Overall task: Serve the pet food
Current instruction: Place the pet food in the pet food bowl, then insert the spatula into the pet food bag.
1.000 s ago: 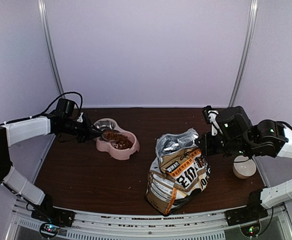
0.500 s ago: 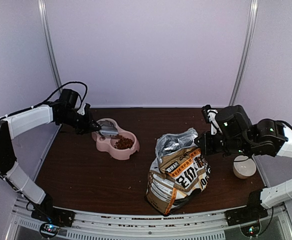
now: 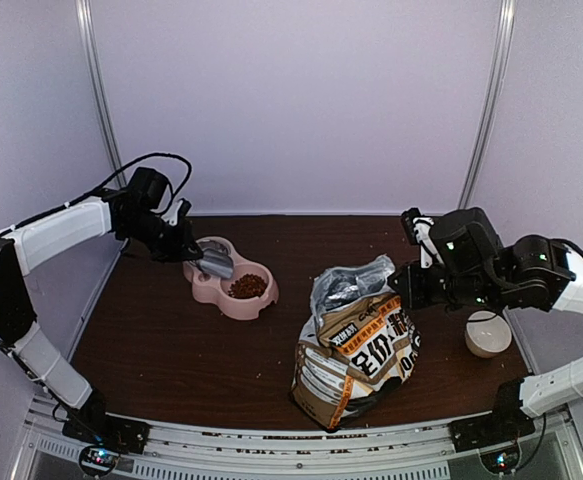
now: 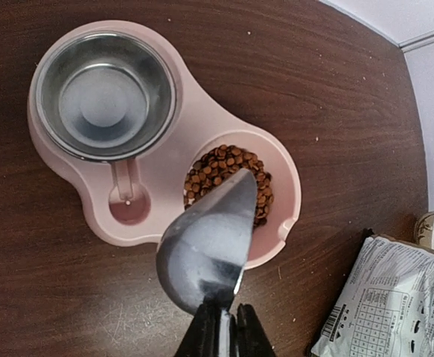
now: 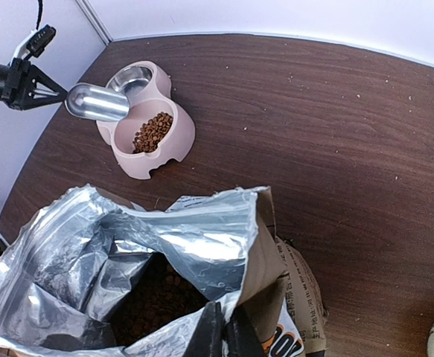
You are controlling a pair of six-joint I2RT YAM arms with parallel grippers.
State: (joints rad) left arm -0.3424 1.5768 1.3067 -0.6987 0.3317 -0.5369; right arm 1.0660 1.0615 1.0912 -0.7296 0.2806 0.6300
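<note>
Pet food (image 4: 226, 165) lies as a small pile of reddish-brown pellets in one basin of the pink feeder (image 4: 164, 134); it also shows from above (image 3: 248, 286) and in the right wrist view (image 5: 151, 132). More pet food (image 5: 153, 297) fills the open foil-lined bag (image 3: 356, 345). My left gripper (image 4: 222, 335) is shut on the handle of the metal scoop (image 4: 205, 242), which hangs empty, tipped over the feeder. My right gripper (image 5: 222, 333) is shut on the bag's top edge (image 5: 224, 305) and holds it open.
The feeder's other basin holds an empty steel bowl (image 4: 105, 95). A small white cup (image 3: 488, 333) stands at the right, past the bag. Purple walls close in at the back and sides.
My left arm has stayed much where it was, holding the scoop tipped over the feeder; the scoop is now empty and the pellets lie in the feeder. My right arm has held still.
</note>
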